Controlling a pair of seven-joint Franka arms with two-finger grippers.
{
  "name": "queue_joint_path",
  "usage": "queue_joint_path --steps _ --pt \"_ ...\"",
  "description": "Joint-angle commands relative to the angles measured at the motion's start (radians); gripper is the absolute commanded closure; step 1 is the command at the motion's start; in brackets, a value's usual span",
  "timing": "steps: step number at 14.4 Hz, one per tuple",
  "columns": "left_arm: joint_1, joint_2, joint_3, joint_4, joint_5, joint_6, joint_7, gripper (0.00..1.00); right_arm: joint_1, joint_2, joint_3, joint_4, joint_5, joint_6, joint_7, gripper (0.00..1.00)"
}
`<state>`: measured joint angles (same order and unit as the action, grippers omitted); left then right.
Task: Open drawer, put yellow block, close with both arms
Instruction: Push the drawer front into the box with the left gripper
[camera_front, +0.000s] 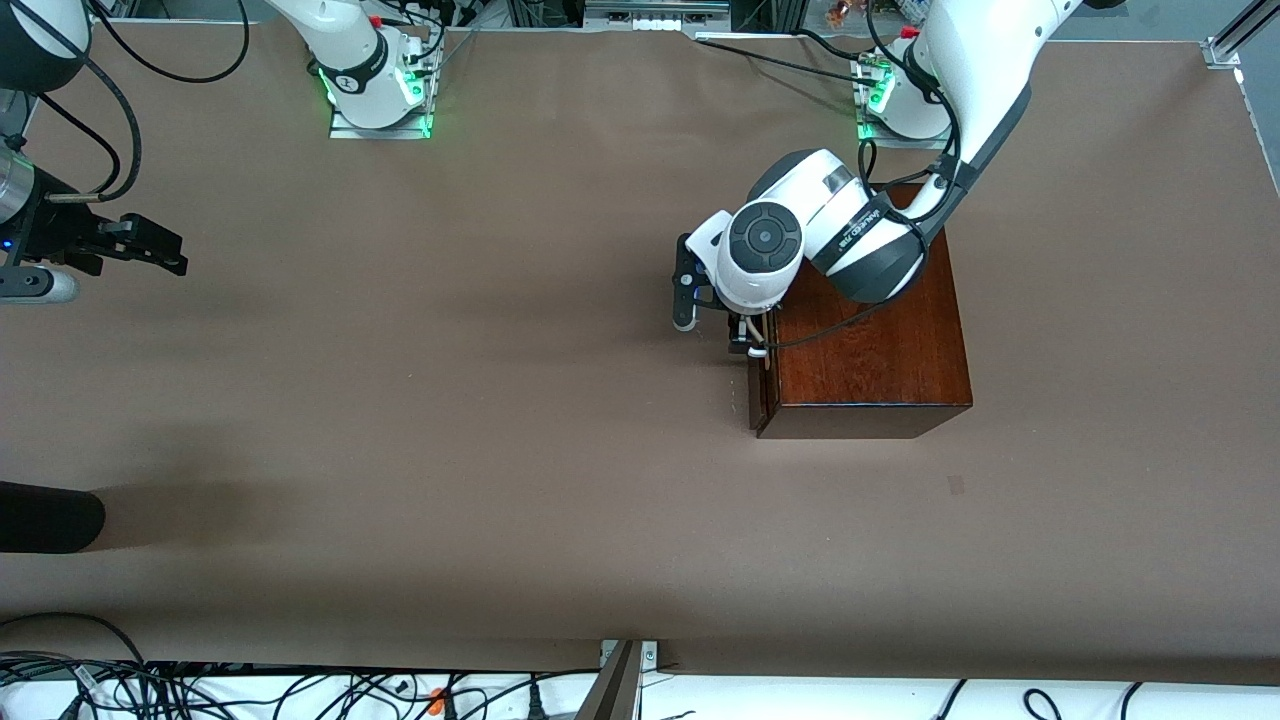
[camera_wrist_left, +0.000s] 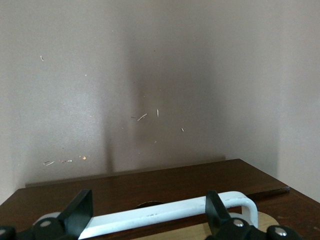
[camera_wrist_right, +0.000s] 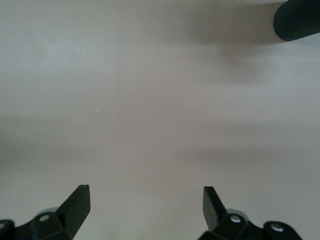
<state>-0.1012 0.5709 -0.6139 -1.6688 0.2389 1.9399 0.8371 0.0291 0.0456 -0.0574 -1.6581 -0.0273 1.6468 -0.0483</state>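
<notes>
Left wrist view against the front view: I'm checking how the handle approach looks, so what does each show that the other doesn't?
Only the left wrist view shows the white bar handle running between the open fingertips of the left gripper, apparently untouched.

Only the front view shows the whole mahogany box, both arms' bases, and the right gripper waiting open over bare table at the right arm's end.

Both show the dark drawer front and brown table. Neither shows a yellow block.
</notes>
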Motion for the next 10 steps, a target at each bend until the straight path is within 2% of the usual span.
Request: queue_joint_path --steps 1,6,10 --pt "0.021 -0.026 -0.007 -0.003 0.013 -0.029 0.016 0.0 -0.015 -0.006 0.016 0.005 -0.003 0.007 0.008 0.0" --pt "0.051 -0.114 -0.027 0.043 -0.188 -0.076 -0.001 0.0 -0.015 -0.001 0.019 0.005 -0.003 0.008 0.008 0.0" --pt "0.084 -0.148 -0.02 0.214 -0.202 -0.355 -0.16 0.0 -0.015 0.002 0.022 0.003 -0.002 0.011 0.008 0.0"
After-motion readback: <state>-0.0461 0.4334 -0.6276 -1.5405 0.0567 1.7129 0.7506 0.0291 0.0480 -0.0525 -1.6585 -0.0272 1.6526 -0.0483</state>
